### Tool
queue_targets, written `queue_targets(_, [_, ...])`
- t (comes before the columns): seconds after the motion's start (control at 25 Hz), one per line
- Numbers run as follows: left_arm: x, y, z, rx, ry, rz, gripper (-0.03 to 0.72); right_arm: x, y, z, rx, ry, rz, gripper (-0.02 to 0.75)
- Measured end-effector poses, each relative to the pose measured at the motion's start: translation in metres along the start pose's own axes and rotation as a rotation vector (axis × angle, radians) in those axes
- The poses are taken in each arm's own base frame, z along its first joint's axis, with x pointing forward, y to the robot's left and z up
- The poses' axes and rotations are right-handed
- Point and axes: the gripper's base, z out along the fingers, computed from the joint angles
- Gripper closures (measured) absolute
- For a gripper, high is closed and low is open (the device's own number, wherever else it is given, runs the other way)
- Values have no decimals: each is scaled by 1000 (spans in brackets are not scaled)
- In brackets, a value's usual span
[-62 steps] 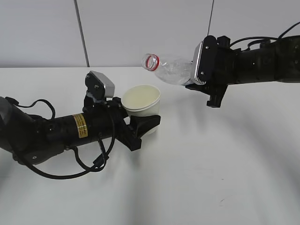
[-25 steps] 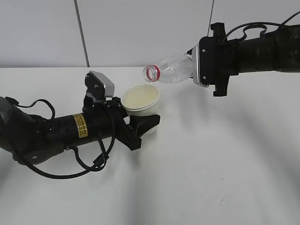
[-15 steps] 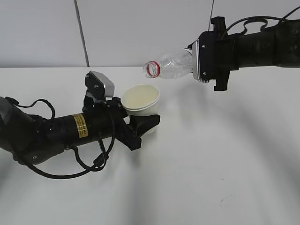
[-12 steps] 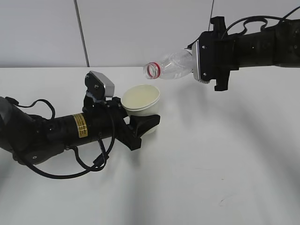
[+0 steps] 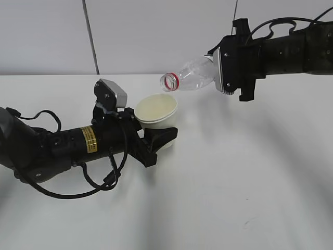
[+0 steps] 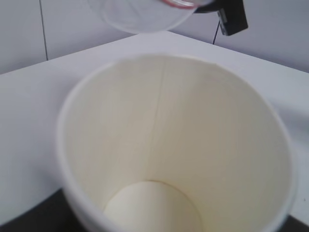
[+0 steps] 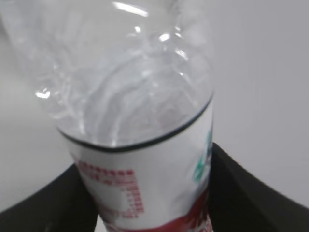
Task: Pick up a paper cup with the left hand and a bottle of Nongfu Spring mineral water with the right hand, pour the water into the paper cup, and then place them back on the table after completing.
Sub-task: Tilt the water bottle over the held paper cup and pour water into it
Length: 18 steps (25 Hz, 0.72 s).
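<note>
The paper cup (image 5: 157, 113) is clamped between the fingers of the left gripper (image 5: 154, 141), which is set low over the white desk (image 5: 218, 187). The cup is held upright, its open mouth facing up, with its base just above or on the desk; which of the two cannot be told from the exterior view. In the left wrist view the cup (image 6: 174, 145) fills the frame directly ahead of the gripper, and its pale inside and round bottom are seen to be dry, with no water visible. The left arm (image 5: 67, 146), marked by a yellow sticker (image 5: 89, 139) and topped by a small grey camera (image 5: 112, 95), is stretched along the desk behind the gripper.

The bottle (image 5: 190, 78) is gripped around its labelled lower part by the right gripper (image 5: 221, 70), held in the air above and to the right of the cup. It is tipped close to horizontal, neck slightly down, and its red-ringed mouth (image 5: 169, 82) is placed ahead of the right gripper, just above the far rim of the cup without touching it. In the right wrist view the clear upper body and the white label (image 7: 145, 188) are seen between the dark fingers (image 7: 241, 188). The bottle looks nearly empty, and no stream is seen.
</note>
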Motion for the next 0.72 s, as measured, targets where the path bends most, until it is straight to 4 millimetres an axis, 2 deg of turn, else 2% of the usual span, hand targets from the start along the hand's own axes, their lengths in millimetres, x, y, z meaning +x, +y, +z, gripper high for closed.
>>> queue_targets(0.72, [0, 0, 0, 0, 0, 0, 276, 0, 0, 0, -4, -1, -44, 299])
